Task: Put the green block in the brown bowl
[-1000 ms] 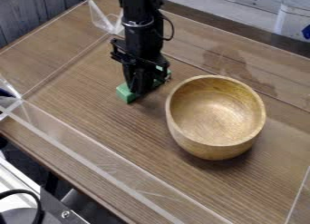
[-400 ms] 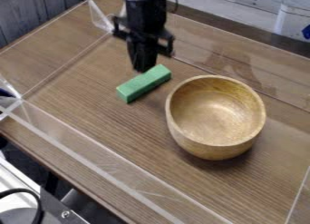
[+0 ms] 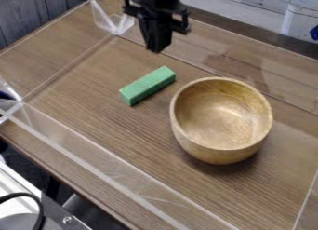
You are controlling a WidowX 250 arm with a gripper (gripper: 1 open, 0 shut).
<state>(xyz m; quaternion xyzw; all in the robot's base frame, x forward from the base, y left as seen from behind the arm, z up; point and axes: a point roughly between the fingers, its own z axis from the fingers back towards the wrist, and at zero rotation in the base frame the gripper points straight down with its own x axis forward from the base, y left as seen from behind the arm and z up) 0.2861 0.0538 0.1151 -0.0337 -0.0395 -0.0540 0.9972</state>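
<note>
The green block (image 3: 147, 85) lies flat on the wooden table, just left of the brown bowl (image 3: 221, 118) and a small gap apart from its rim. The bowl stands upright with nothing in its hollow. My gripper (image 3: 158, 45) hangs above and behind the block, well clear of it. Its black fingers are pressed together and hold nothing.
A clear plastic wall (image 3: 74, 141) runs along the table's front and left edges. A second clear panel (image 3: 304, 210) stands at the right. Dark cabling (image 3: 25, 210) sits below the table at the lower left.
The gripper was down over the block a second ago. It has risen and drifted back to the right, leaving the block lying on the table.
</note>
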